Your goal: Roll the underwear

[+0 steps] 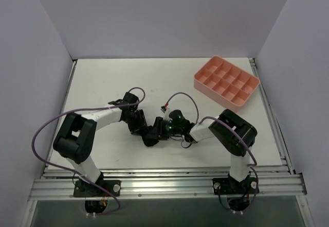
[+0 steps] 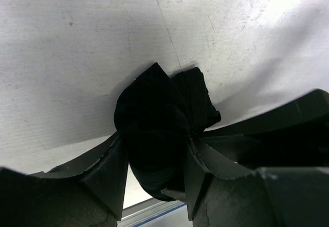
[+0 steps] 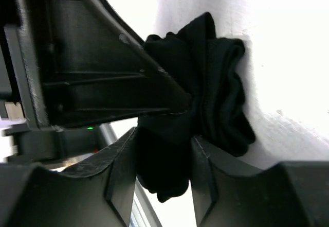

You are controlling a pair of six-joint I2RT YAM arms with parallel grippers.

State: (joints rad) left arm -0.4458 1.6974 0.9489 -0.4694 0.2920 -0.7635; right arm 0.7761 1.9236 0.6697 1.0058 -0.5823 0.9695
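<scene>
Step judged in hand: tightening the roll; pressure is best applied evenly, loose folds tucked in. Left gripper (image 2: 154,157): jaws half-closed, clamped on the underwear (image 2: 154,108), bunched at frame centre. Right gripper (image 3: 163,160): jaws narrow, gap filled by the same fabric. Bundle is set against the table (image 2: 77,41).

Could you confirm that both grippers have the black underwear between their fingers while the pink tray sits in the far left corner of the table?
Not quite: the pink tray sits in the far right corner, as the top external view shows. The left gripper and right gripper do have the underwear between their fingers.
</scene>
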